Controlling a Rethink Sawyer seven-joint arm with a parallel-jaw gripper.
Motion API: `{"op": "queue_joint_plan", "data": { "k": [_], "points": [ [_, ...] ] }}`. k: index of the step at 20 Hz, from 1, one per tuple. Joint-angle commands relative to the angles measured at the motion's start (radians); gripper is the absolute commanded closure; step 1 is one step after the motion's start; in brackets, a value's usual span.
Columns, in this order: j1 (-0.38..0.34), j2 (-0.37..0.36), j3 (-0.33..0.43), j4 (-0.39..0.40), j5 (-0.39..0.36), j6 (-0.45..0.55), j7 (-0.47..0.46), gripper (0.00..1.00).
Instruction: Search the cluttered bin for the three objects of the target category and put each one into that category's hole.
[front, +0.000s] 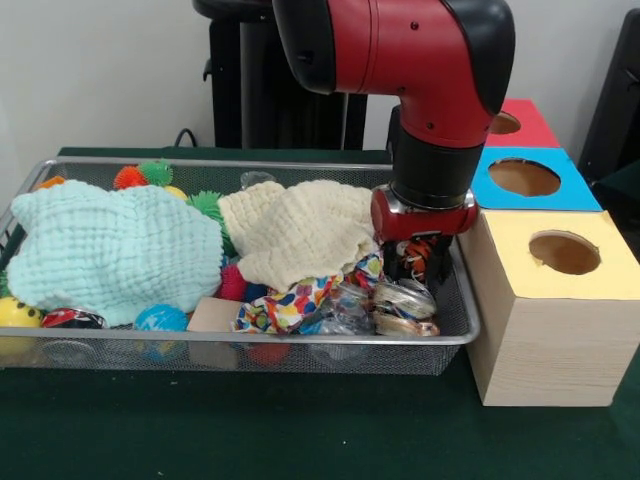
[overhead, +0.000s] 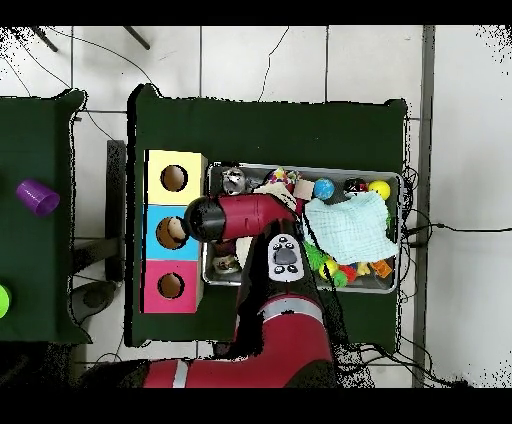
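The wire mesh bin (front: 455, 338) lies on the green table, full of clutter. My gripper (front: 416, 264) hangs below the red wrist, low in the bin's right end next to the yellow box. Something orange with dark stripes (front: 421, 250) shows right at the gripper; it may be the orange plush toy, and I cannot tell whether it is held. The pale tan plush is hidden. In the overhead view the arm (overhead: 240, 215) covers the gripper and the bin's left end (overhead: 213, 275).
A mint cloth (front: 110, 250) and a cream cloth (front: 305, 230) cover much of the bin. Spiky balls (front: 140, 176), small balls (front: 160, 318), a wooden block (front: 212, 314) and wrappers (front: 400, 300) lie around them. Yellow (front: 565, 252), blue (front: 524, 177) and red (front: 505, 123) boxes with holes stand at the right.
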Motion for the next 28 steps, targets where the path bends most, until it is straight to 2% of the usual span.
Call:
{"op": "queue_joint_plan", "data": {
  "k": [1, 13, 25, 28],
  "points": [
    [-0.048, 0.027, 0.142, 0.123, -0.015, -0.012, 0.03, 0.0],
    [-0.075, 0.02, 0.201, 0.15, 0.004, -0.012, 0.053, 0.0],
    [-0.178, 0.042, 0.333, 0.207, 0.024, -0.018, 0.018, 0.0],
    [-0.166, 0.017, 0.322, 0.22, 0.016, -0.017, 0.051, 0.0]
  ]
}}
